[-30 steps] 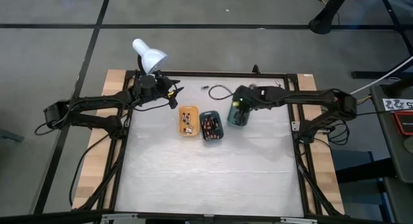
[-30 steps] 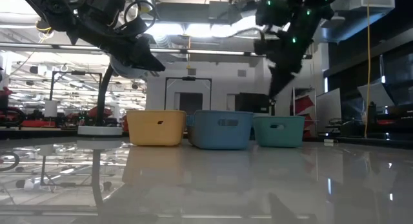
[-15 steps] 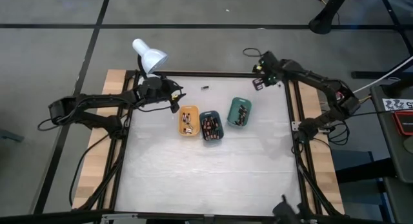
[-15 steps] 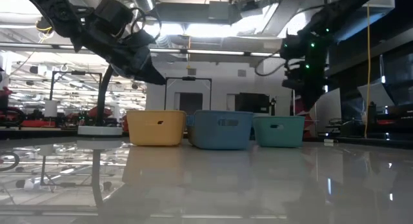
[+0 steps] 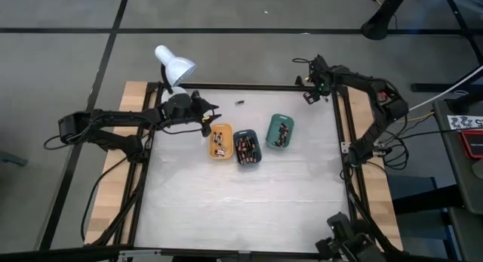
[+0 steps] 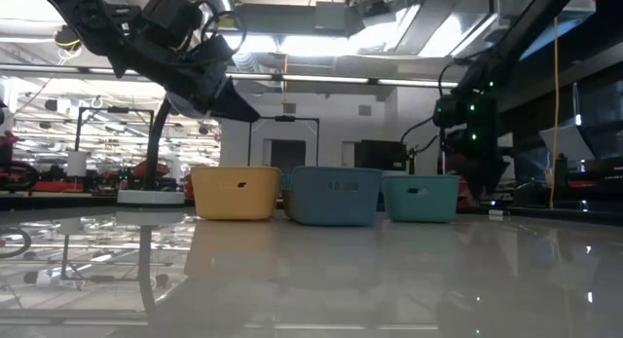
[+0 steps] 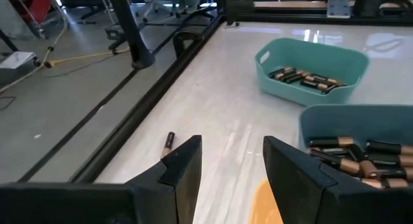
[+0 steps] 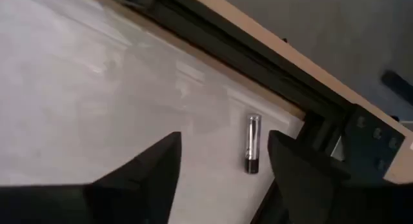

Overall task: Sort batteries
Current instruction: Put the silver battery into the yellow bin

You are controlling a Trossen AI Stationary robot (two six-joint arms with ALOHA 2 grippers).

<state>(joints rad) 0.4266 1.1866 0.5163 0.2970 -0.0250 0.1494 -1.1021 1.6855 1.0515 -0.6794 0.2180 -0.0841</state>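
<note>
Having swung away from the green tray [image 5: 279, 131] since a second ago, the right gripper [image 5: 312, 94] is now hovering at the white table's [image 5: 241, 201] far right corner, its fingers parted over one loose battery [image 8: 252, 143]. The left gripper [image 5: 205, 113] is waiting open-fingered beside the orange tray [image 5: 220, 140], while batteries [image 7: 308, 79] are lying in all three trays and another stray battery [image 5: 239, 103] is resting near the far edge.
</note>
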